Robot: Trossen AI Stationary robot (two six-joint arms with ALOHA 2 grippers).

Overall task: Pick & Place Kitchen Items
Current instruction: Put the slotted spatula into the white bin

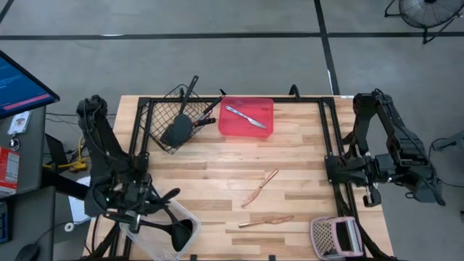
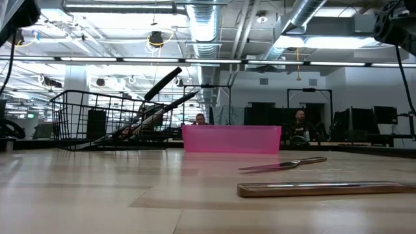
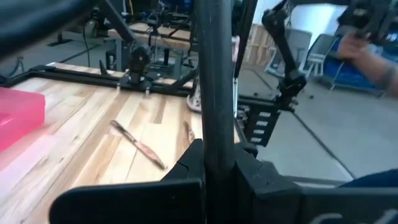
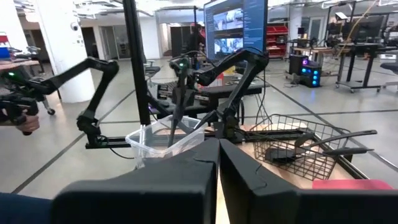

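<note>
At the worktop's point(image 1: 217, 167) near-left corner, the left end effector point(image 1: 161, 217) is clamped on the handle of a black ladle point(image 1: 181, 233), whose dark bowl sits inside the clear tub point(image 1: 190, 217). Toward the far edge, a black wire basket point(image 1: 156, 119) holds a black turner point(image 1: 177, 129) and other long-handled utensils that jut over its rim. Just beside it, a red tray point(image 1: 257, 129) carries a silver metal piece point(image 1: 245, 116). Nearer the middle, two copper sticks lie flat and apart: one point(image 1: 259, 188) angled, another point(image 1: 266, 220) closer to the near edge. A pinkish mesh item point(image 1: 333, 238) sits at the near-right corner. The right end effector point(image 1: 373, 196) waits at the right edge, fingers pressed together, empty.
</note>
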